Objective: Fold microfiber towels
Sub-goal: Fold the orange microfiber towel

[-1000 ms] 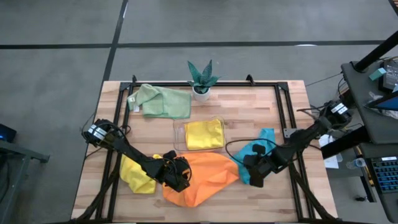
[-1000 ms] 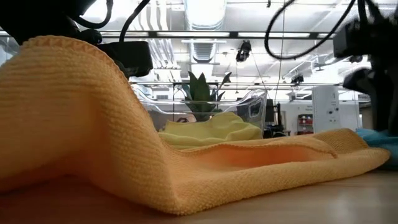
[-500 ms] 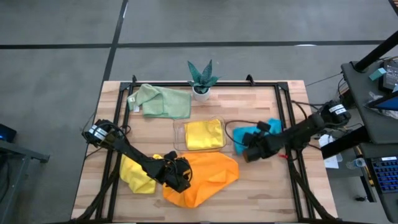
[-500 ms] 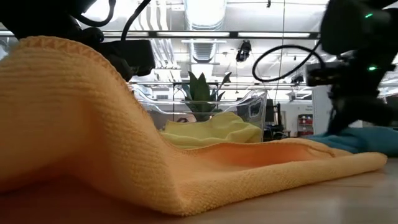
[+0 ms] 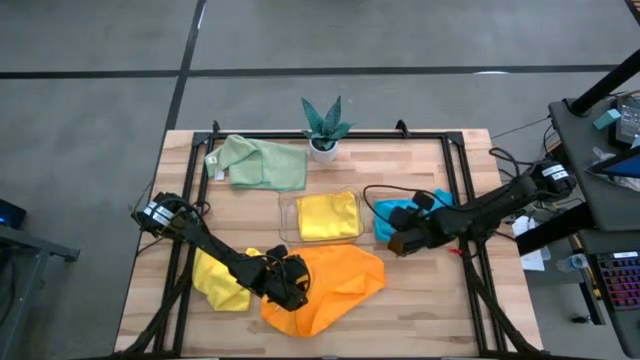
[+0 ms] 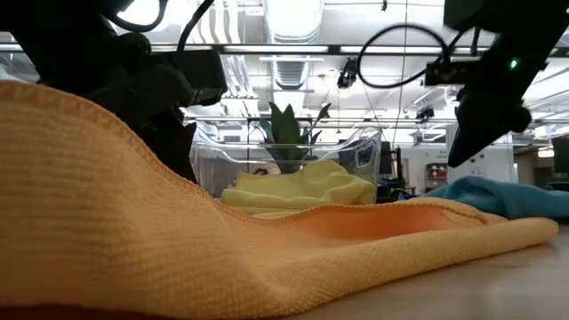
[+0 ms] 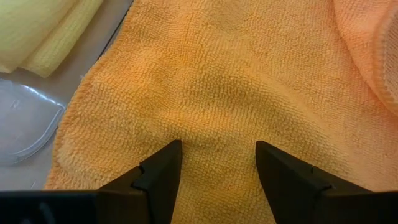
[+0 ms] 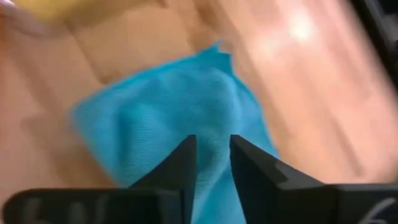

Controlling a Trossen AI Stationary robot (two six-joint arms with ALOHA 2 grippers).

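Right gripper [image 5: 402,243] shifted inward – teal towel [image 5: 385,215] now bunched, orange towel [image 5: 335,285] unmoved

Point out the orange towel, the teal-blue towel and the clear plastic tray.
orange towel [image 5: 335,282]: high view, its flat middle.
teal-blue towel [image 5: 384,214]: high view, its left edge beside the right gripper.
clear plastic tray [image 5: 287,205]: high view, its left rim.

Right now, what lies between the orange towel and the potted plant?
In the high view, the clear tray holding a yellow towel lies between the orange towel and the potted plant.
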